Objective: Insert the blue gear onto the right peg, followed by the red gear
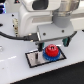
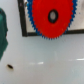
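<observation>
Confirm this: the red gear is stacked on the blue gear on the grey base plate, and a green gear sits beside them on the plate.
Not quite. The red gear does sit on the blue gear on the grey base plate, but no green gear is beside them. The exterior view shows only that stack and a thin dark pin on the plate.

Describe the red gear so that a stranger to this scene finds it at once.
Find the grey black-rimmed base plate on the white table, below the gripper. The red gear sits at its end toward the exterior view's right, on top of the blue gear, whose wider blue teeth ring it.
</observation>
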### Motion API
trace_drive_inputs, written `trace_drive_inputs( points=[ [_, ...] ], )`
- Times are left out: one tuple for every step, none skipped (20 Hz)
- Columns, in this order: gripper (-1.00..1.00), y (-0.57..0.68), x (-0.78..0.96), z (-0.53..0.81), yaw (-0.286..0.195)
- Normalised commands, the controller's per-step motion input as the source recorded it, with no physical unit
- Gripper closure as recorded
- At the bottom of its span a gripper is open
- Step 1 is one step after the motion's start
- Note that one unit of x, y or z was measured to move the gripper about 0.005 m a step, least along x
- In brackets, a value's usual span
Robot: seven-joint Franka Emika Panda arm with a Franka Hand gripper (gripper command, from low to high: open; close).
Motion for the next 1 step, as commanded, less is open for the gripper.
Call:
trace_drive_inputs(
  points=[
    [-1.00, 0.02, 0.00, 0.12, 0.000]
  ],
)
